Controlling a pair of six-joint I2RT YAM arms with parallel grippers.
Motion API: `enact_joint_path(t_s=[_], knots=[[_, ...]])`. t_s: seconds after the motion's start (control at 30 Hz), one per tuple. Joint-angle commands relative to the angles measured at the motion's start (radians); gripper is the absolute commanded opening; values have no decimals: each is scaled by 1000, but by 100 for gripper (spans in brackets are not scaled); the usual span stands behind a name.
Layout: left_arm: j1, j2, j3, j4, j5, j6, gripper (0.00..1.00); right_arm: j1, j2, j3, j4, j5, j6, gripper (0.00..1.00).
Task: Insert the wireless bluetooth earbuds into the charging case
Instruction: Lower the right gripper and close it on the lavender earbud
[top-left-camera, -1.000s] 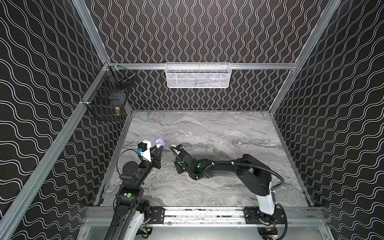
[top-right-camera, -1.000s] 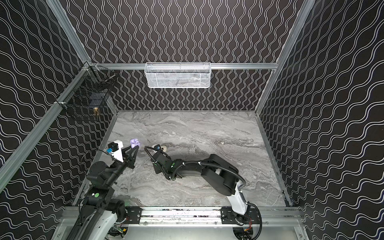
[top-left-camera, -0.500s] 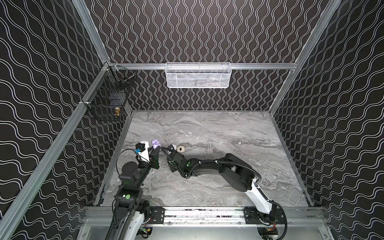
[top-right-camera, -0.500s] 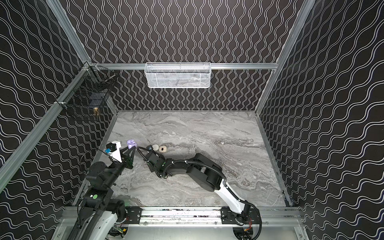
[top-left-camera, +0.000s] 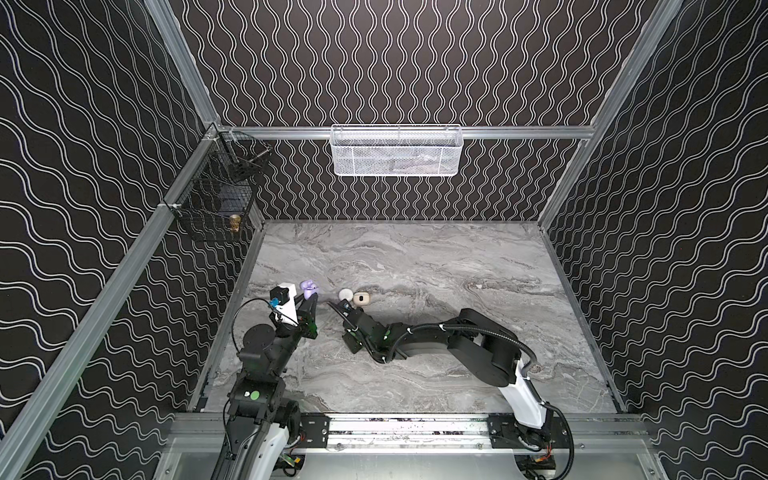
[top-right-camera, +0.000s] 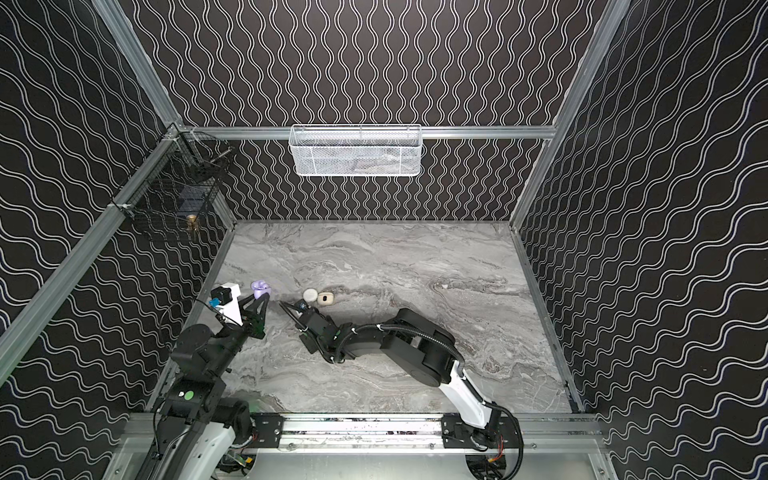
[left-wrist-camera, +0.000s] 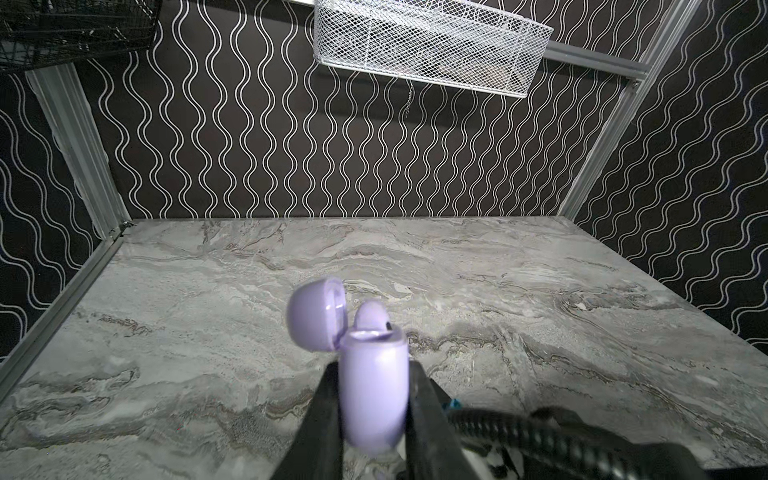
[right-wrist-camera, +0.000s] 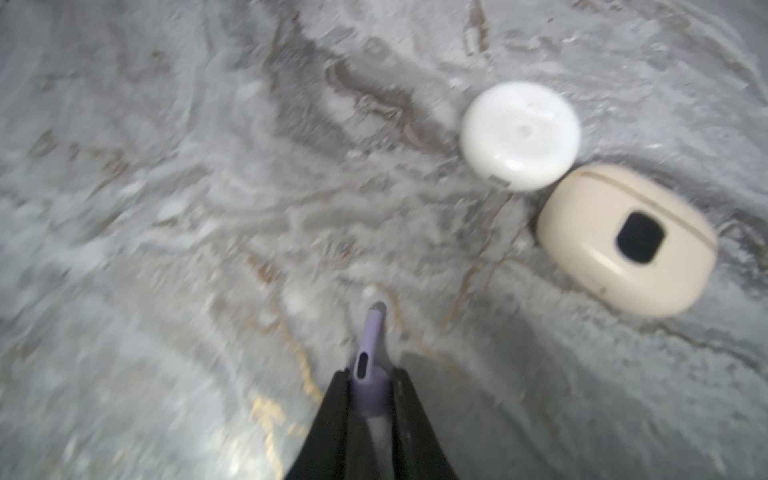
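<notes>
Left wrist view first: your left claw is clenched on the purple case, gripping its body from both sides and holding it upright off the table. The lid is swung open. One purple earbud pokes out of the case's mouth, so that half of the job looks done, though you cannot tell from here whether it is pushed fully home.

In a top view the case hangs at about 10 o'clock from your right claw, near it but apart. The right wrist view shows that claw pinched shut on the second earbud, its stem pointing out past the fingertips over bare table.

Further right in the top view, a white round case and a cream case lie closed at roughly 1 and 2 o'clock from that claw. They sit just beside each other, and neither claw touches them.

What's left, as I read it, is to carry the second earbud to the open case, line its stem up with the free slot and press it in. No other loose earbuds show.
</notes>
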Motion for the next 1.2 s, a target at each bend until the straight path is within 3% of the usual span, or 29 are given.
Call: enact_joint_path(t_s=[0.0, 0.27, 0.67, 1.17], knots=[[0, 3, 10, 13, 4, 10, 0, 15, -36, -60, -65, -40, -28, 16], [0, 12, 13, 26, 26, 4, 0, 42, -155, -225, -56, -9, 20, 11], [0, 17, 15, 37, 44, 1, 0, 58, -199, -299, -93, 103, 63, 35], [0, 8, 18, 35, 52, -2, 0, 10, -228, -357, -80, 154, 104, 39]])
